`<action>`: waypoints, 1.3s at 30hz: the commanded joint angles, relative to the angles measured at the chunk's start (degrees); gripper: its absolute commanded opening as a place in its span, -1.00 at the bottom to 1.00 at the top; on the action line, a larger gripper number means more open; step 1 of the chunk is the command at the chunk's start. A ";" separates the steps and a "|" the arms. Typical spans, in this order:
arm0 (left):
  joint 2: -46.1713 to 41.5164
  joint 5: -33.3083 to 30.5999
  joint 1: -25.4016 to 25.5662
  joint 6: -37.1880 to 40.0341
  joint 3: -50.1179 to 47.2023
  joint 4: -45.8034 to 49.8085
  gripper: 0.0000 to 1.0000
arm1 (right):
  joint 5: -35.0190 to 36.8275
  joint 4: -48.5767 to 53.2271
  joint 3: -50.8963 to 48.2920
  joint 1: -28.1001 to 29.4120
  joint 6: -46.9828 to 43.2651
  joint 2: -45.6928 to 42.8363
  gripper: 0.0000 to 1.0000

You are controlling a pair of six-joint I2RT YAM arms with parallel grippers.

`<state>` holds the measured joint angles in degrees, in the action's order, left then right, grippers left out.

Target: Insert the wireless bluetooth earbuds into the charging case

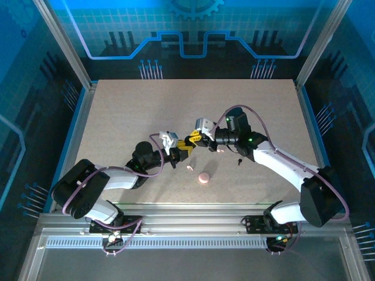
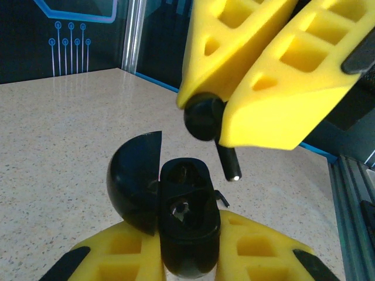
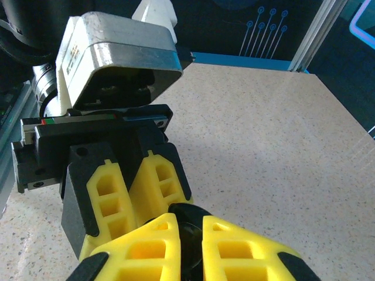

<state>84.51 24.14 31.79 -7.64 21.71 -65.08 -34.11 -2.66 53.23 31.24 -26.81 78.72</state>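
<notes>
**Black earbud poised over the open case**

The left gripper [image 2: 187, 249] is clamped on the black charging case [image 2: 186, 222], held upright with its lid [image 2: 136, 181] swung open to the left, beside the wells rather than over them. The right gripper [image 2: 220, 114] pinches a black earbud [image 2: 203, 117] between its yellow fingers, stem pointing down, just above the case's mouth and not touching it; whether either well is already filled I cannot tell. From above, the two grippers meet nose to nose near the middle of the table [image 1: 129, 117]; scattered close by lie a pale earbud [image 1: 190, 168] just in front of them, a second pale earbud [image 1: 221, 150] beside the right wrist, a second black earbud [image 1: 239, 160] further right, and a round pink case [image 1: 203, 177] nearer the front edge, each apart from both grippers.
</notes>
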 commanded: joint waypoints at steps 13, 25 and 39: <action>-0.80 2.73 0.64 -1.45 1.22 -3.74 -0.71 | -0.04 -0.66 2.27 1.23 -1.47 1.79 -0.76; -1.15 3.37 0.69 -2.03 1.28 -4.57 -0.70 | 2.51 4.68 3.84 1.90 -6.47 2.23 -0.76; -1.28 3.90 0.68 -1.77 1.67 -4.04 -0.70 | 3.61 17.95 8.37 2.41 -17.19 2.62 -0.75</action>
<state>84.49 26.41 32.18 -9.13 21.76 -66.32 -30.65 9.69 59.70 33.10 -40.51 80.29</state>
